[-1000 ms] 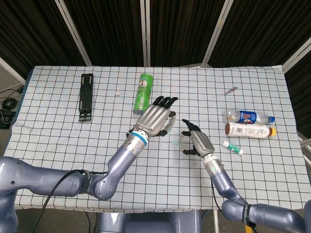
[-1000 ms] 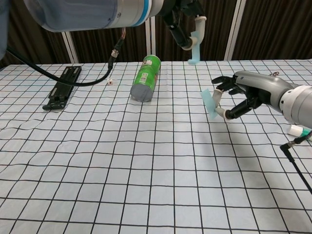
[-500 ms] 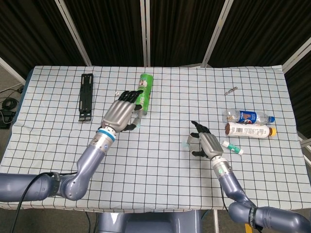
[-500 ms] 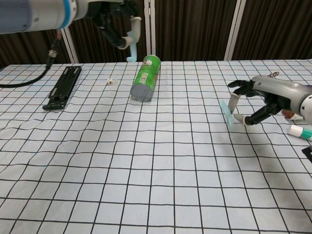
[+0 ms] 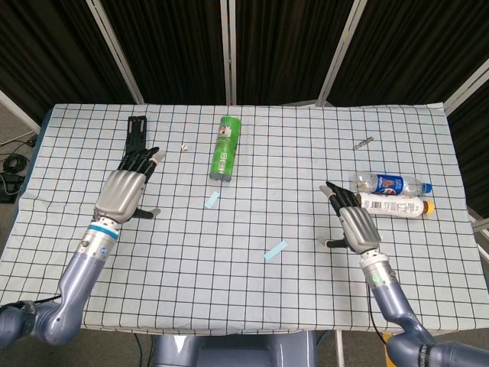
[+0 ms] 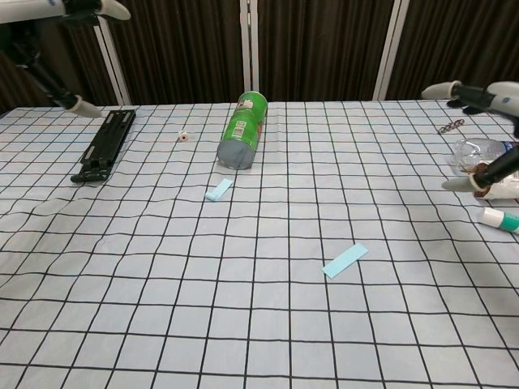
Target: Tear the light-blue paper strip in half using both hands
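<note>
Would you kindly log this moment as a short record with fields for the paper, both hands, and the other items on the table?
paper: two light-blue pieces lying apart on the cloth, smaller piece near the green can, larger piece toward the middle
left hand: open, holds nothing
right hand: open, holds nothing
other items: black rack, two bottles, small tube
task state: strip appears torn, both pieces released

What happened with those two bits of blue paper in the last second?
Both hands let go. The left hand swung out left, its paper piece now lying by the green can. The right hand drew right; its piece lies on the cloth. The can and bottles stayed put.
</note>
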Controlling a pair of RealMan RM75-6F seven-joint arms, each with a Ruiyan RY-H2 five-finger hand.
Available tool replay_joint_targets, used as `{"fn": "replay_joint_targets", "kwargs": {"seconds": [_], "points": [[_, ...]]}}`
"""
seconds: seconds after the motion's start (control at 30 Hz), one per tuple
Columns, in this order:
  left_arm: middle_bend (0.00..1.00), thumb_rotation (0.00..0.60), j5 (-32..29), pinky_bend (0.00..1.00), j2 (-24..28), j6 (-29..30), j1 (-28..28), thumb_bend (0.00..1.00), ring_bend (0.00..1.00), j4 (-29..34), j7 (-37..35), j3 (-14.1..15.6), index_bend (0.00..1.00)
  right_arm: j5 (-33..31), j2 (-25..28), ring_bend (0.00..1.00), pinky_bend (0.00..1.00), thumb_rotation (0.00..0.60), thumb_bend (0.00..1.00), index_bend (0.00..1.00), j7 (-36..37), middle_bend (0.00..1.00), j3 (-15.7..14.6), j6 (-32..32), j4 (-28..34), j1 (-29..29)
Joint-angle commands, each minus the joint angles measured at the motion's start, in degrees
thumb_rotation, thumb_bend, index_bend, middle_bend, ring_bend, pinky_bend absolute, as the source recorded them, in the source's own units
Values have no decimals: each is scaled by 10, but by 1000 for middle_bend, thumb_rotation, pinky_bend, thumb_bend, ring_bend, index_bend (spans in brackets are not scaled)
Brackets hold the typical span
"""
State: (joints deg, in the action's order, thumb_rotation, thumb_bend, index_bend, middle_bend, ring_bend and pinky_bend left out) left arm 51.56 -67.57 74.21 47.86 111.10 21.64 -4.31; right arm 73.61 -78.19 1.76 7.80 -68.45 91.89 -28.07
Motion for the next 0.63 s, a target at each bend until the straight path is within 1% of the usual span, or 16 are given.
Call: {"fn": "replay_joint_targets", "kwargs": {"seconds": [0.03,0.2,0.27,0.3,0.33,0.47,0.63], "points": [[0,600,77,0,28,43,-63,0,0,3,-44,40,0,90,44,0,0,600,61,7,30,0,-31,-77,-34,41],[0,600,149,0,41,92,-125,0,0,-12,-82,75,0,134,81,0,0,600,30,11,39,0,-43,-144,-53,77],[0,600,187,0,45,130,-168,0,0,-29,-98,98,0,144,108,0,0,600,13,6,33,0,-50,-179,-57,103],[0,600,214,0,45,160,-195,0,0,-39,-107,116,0,146,126,0,0,600,6,3,26,0,-58,-199,-54,122],[0,600,241,0,40,184,-218,0,0,-56,-113,126,0,150,140,0,0,600,1,0,21,0,-64,-210,-48,134],[0,600,288,0,19,232,-275,0,0,-99,-130,143,0,150,164,0,0,600,0,0,12,0,-72,-239,-34,168],[0,600,306,0,10,235,-306,0,0,-125,-166,138,0,152,173,0,0,600,0,0,6,0,-75,-253,-22,191]]}}
